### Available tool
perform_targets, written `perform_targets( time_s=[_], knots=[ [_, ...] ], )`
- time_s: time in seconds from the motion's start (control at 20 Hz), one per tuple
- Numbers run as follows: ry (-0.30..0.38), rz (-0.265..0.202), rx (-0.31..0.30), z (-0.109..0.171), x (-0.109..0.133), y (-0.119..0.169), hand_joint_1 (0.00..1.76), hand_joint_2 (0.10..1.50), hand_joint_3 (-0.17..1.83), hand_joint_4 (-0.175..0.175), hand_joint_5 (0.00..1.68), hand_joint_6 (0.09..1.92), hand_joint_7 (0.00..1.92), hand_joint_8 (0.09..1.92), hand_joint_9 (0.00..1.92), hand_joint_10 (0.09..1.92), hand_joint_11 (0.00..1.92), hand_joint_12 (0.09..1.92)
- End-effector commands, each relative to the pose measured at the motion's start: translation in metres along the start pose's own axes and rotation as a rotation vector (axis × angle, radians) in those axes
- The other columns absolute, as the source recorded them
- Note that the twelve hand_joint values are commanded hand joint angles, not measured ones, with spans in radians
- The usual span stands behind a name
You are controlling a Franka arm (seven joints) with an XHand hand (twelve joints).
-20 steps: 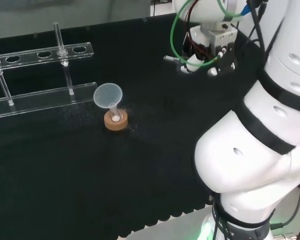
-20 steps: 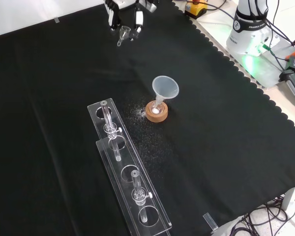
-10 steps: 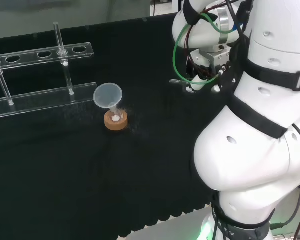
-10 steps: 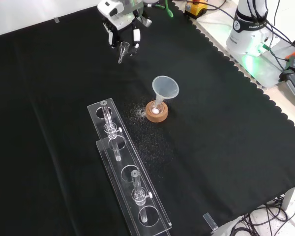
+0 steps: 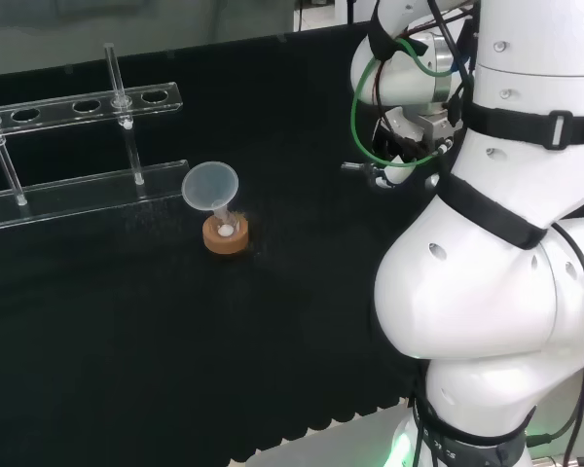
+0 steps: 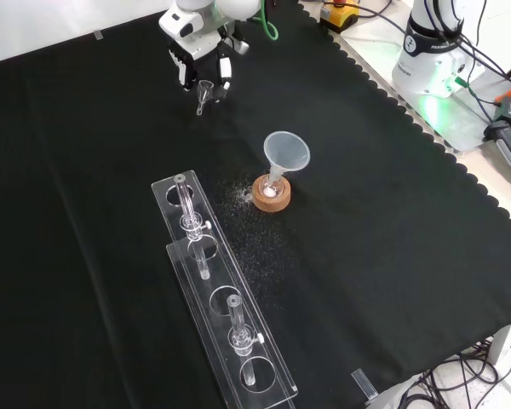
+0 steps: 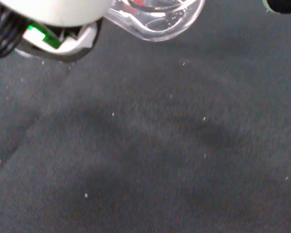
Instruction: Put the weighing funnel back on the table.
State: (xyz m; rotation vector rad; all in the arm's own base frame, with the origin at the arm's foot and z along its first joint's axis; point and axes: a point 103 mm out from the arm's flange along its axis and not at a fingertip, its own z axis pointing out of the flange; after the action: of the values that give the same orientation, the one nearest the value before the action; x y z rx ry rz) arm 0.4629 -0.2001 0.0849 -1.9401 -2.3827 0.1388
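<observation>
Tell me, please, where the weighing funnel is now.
The weighing funnel is in the hand, at the front view's top, up-left of the funnel.

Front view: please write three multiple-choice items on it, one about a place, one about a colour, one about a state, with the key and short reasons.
1. In the front view, where is the hand relative to the funnel? A. up and left; B. directly below; C. to its right.
2. What colour is the cork ring under the funnel? A. red; B. light brown; C. blue.
3. The weighing funnel is: A. lying loose, untouched; B. standing in the funnel; C. held by the hand.
Key: 1 A, the hand is near the view's top, left of the funnel. 2 B, the ring looks tan. 3 C, the hand pinches it.
</observation>
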Motion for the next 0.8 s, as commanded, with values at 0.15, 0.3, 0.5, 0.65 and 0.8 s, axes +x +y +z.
perform_targets(
  time_s=[0.15,0.3,0.5,0.65,0.8],
  knots=[
    [0.016,-0.039,0.006,0.018,0.006,0.008,1.21,0.45,0.95,-0.175,1.4,0.6,1.69,0.58,1.77,0.18,1.7,0.45],
    [0.015,-0.046,0.021,0.023,0.009,0.01,1.21,0.45,0.95,-0.175,1.4,0.59,1.69,0.58,1.77,0.18,1.7,0.45],
    [0.0,-0.068,0.059,0.034,0.018,0.013,1.21,0.45,0.95,-0.175,1.4,0.59,1.69,0.58,1.77,0.18,1.7,0.45],
    [0.006,-0.083,0.061,0.035,0.003,0.006,1.21,0.45,0.96,-0.175,1.4,0.59,1.69,0.58,1.77,0.18,1.7,0.45],
    [-0.012,-0.098,0.083,0.037,0.012,0.009,1.21,0.45,0.96,-0.175,1.4,0.59,1.69,0.58,1.77,0.18,1.7,0.45]
  ],
)
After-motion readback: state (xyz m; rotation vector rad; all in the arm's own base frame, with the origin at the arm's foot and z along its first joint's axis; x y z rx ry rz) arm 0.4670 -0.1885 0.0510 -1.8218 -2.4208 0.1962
